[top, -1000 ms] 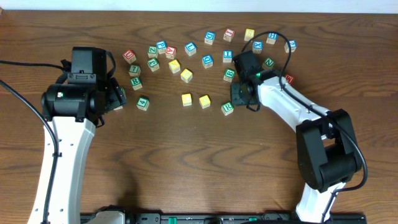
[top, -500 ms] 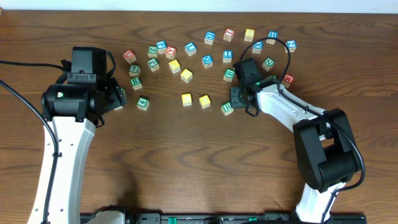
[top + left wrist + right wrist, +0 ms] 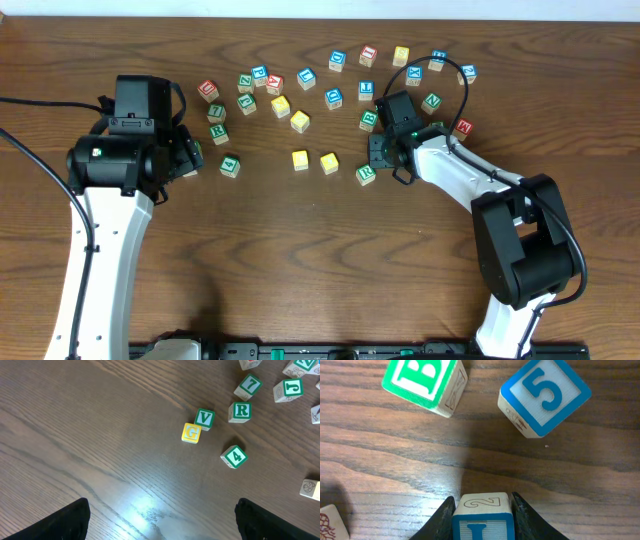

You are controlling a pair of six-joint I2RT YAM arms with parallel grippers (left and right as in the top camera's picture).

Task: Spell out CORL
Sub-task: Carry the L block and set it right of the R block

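Both black fingers (image 3: 441, 522) of my right gripper (image 3: 483, 505) are closed against opposite sides of a small blue-bordered wooden cube (image 3: 483, 520). Its white face shows only the top of a blue letter at the edge of my wrist view, and I cannot tell whether it rests on the brown wooden table (image 3: 395, 460) or hangs just above it. Just beyond it lie a green-bordered wooden B cube (image 3: 425, 380) and a blue-edged wooden 5 cube (image 3: 545, 395), both apart from my grip. From overhead, this gripper sits just right of a white-faced wooden cube with a green R (image 3: 366, 174). Left of that, close together in a row, stand the right yellow-topped wooden cube (image 3: 329, 162) and the left yellow-topped wooden cube (image 3: 300, 159). My left gripper (image 3: 162, 520) hovers over the table with its fingers spread wide and nothing between them. Farther out lie a green-bordered 4 cube (image 3: 234, 456), a yellow G cube (image 3: 191, 433) just beside a green V cube (image 3: 204, 418), and another green R cube (image 3: 240, 411).
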